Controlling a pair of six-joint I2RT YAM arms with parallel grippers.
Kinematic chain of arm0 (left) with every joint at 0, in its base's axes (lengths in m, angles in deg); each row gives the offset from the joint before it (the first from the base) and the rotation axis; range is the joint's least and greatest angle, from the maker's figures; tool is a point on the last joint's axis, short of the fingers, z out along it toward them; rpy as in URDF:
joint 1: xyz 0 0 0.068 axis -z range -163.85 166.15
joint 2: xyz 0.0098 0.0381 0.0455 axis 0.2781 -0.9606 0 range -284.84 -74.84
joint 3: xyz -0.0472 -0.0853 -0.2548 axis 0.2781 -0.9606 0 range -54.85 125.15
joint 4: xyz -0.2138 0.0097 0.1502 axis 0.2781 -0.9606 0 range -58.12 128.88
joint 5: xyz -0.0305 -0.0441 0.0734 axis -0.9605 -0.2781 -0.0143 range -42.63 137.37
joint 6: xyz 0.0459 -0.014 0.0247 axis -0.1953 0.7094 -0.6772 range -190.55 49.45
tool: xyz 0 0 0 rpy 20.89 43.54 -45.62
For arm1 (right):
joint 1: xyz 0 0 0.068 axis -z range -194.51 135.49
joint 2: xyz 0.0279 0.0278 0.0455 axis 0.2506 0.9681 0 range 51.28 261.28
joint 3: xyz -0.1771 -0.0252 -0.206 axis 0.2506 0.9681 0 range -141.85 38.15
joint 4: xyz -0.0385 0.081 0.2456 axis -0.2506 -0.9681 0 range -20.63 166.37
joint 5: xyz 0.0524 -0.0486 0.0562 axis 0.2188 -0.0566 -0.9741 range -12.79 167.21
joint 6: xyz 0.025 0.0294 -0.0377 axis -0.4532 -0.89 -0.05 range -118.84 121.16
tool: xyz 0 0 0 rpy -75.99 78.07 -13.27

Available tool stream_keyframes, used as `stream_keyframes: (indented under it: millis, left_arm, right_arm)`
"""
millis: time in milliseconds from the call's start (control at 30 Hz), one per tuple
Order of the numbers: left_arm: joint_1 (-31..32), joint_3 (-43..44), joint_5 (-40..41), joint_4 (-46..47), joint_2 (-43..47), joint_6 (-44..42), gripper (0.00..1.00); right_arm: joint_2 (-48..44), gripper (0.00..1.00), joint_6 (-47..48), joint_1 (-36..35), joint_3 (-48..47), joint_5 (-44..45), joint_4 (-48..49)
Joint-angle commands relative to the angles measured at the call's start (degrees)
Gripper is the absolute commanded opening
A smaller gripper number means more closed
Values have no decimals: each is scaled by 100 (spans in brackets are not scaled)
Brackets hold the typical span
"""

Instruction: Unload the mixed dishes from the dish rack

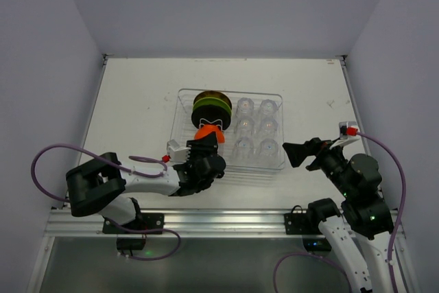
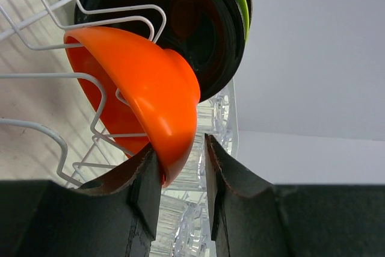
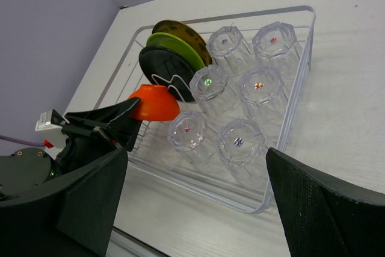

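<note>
- Small glossy orange bowl (image 2: 144, 94): tilted on edge in the left half of the rack, about midway between front and back. It leans in the white wire divider (image 2: 90, 82), just in front of the standing plates.
- Left gripper (image 2: 180, 167): jaws narrowed astride the bowl's upper rim. One finger (image 2: 141, 185) is against the bowl. A thin gap shows between the bowl's outer wall and the other finger, so it is not clamped.
- Round black plate (image 3: 165, 67), round green plate (image 3: 174, 46) and round yellow plate with dark rim (image 3: 180, 31): upright in a row in the wire slots, far-left part of the rack. Black is nearest the bowl, yellow farthest.
- Six small clear glass cups (image 3: 207, 82): two columns of three filling the right half of the rack, packed close together, beside the plates and bowl.
- Rectangular clear plastic dish rack (image 1: 274, 166): about mid-table on the white table (image 1: 137, 101), well clear of the left, right and far edges.
- Right gripper (image 1: 300, 156): jaws spread wide, holding nothing. It hovers off the rack's near-right corner, toward the table's right edge, not touching the rack.
</note>
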Motion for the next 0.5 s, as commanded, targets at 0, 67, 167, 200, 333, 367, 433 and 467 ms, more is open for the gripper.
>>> stream_keyframes:
  millis: [0,67,167,200,333,367,433,467]
  left_arm:
    - [54,78,786,443,376,1154,34]
    - [54,78,795,434,385,1145,31]
    - [54,70,812,399,393,1145,25]
    - [54,70,821,381,385,1145,25]
    - [54,8,786,337,411,1268,16]
    - [54,17,786,337,420,1251,16]
    - [54,43,795,294,429,1224,15]
    - [54,43,786,285,429,1224,12]
  right_arm:
    - [62,99,-10,-3,-131,-143,167]
    - [80,99,-10,-11,-157,-152,167]
    - [71,99,-10,-11,-140,-143,167]
    - [54,99,-1,-3,-148,-125,176]
    - [54,99,8,-11,-157,-125,167]
    - [62,99,8,-3,-157,-116,159]
    - [71,99,26,-11,-166,-116,159]
    - [71,99,17,-3,-157,-116,167]
